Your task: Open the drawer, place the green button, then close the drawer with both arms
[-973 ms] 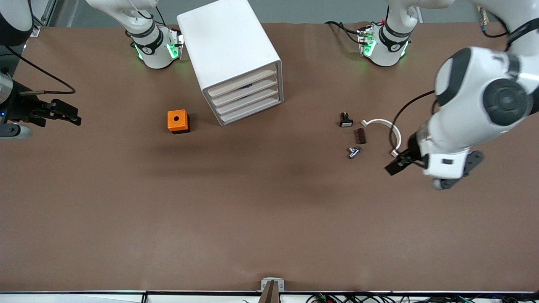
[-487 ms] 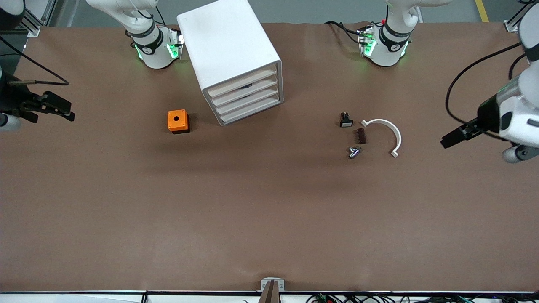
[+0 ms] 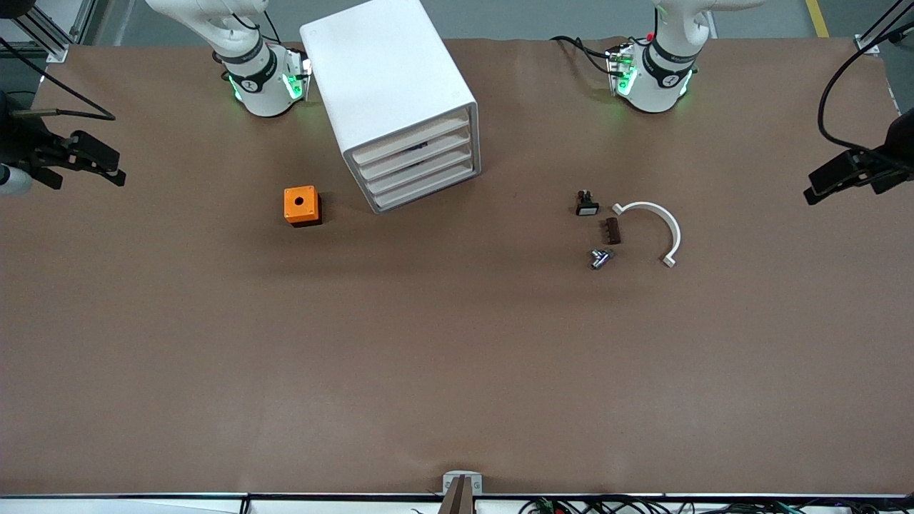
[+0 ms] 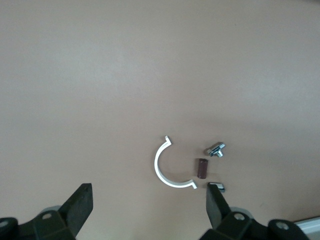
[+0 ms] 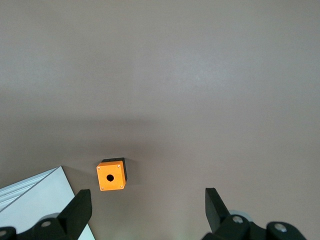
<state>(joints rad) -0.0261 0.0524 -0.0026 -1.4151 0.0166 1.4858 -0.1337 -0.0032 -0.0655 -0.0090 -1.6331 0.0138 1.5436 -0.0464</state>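
Observation:
The white cabinet (image 3: 389, 78) stands between the arms' bases with all of its drawers pushed in. The drawer (image 3: 426, 187) is its bottommost one. The button is out of view. My left gripper (image 3: 821, 185) hangs open and empty over the table's edge at the left arm's end. In the left wrist view its fingers (image 4: 80, 205) stand wide apart. My right gripper (image 3: 100, 160) hangs open and empty over the right arm's end of the table. The right wrist view shows the right gripper (image 5: 148, 210) spread wide above the table.
An orange box with a hole (image 3: 302, 205) (image 5: 111, 175) sits beside the cabinet toward the right arm's end. Toward the left arm's end lie a black switch with a white cap (image 3: 587, 204), a brown piece (image 3: 612, 230), a metal piece (image 3: 600, 258) and a white half ring (image 3: 653, 221) (image 4: 167, 170).
The left arm has swung away from the small parts out to its end of the table. The right gripper has drifted slightly toward the bases' side. Both stayed open.

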